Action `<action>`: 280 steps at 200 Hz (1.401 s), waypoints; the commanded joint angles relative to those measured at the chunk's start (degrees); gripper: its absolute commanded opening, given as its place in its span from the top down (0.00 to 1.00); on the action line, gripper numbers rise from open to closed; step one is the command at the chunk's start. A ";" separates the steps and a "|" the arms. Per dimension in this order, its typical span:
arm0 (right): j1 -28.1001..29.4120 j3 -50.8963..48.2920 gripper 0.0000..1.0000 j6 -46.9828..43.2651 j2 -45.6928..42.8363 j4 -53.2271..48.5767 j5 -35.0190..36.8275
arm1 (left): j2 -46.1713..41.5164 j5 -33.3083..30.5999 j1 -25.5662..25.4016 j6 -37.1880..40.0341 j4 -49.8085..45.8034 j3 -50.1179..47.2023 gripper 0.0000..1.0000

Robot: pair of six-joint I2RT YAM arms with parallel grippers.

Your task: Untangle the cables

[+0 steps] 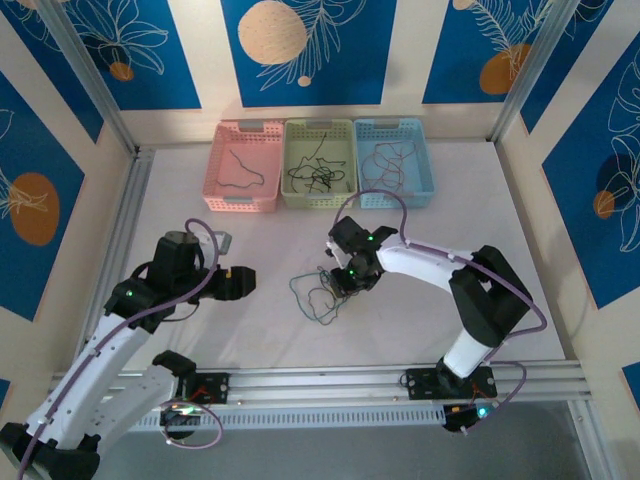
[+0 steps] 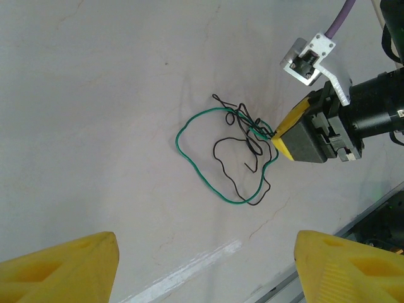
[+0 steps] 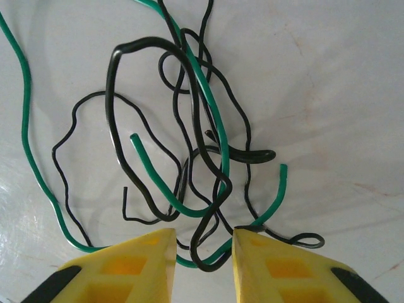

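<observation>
A tangle of thin black and green cables (image 1: 318,296) lies on the white table, mid-front. In the right wrist view a thick black loop and a green strand of the cables (image 3: 189,158) run between the yellow fingers of my right gripper (image 3: 203,243), which stands open with a narrow gap and its pads apart from the wires. From above, the right gripper (image 1: 345,280) sits low at the tangle's right edge. My left gripper (image 1: 248,280) hovers left of the tangle, open and empty. The left wrist view shows the cables (image 2: 230,158) with the right gripper (image 2: 276,136) at their right end.
Three baskets stand at the back: pink (image 1: 243,205), green (image 1: 319,203) and blue (image 1: 396,201), each holding loose wires. An aluminium rail (image 1: 330,382) runs along the near edge. Purple arm cables (image 1: 380,200) arc above the right wrist.
</observation>
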 commanded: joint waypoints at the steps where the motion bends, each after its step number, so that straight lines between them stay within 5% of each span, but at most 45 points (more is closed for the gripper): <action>1: 1.20 1.46 0.70 -0.96 1.53 -1.50 0.93 | 0.03 0.37 0.41 -0.40 0.59 -0.66 0.26; 60: 2.93 2.50 0.64 -0.94 2.88 -2.14 2.14 | 0.11 0.32 0.41 -0.50 0.69 -0.59 0.26; 146: 3.56 2.23 0.71 -0.82 1.55 -2.92 5.23 | -2.31 -0.20 0.32 -5.34 2.21 -2.00 0.27; 280: 2.73 1.26 1.00 -1.52 -4.59 -1.43 5.76 | -1.21 1.69 0.32 -9.52 7.44 -4.41 0.26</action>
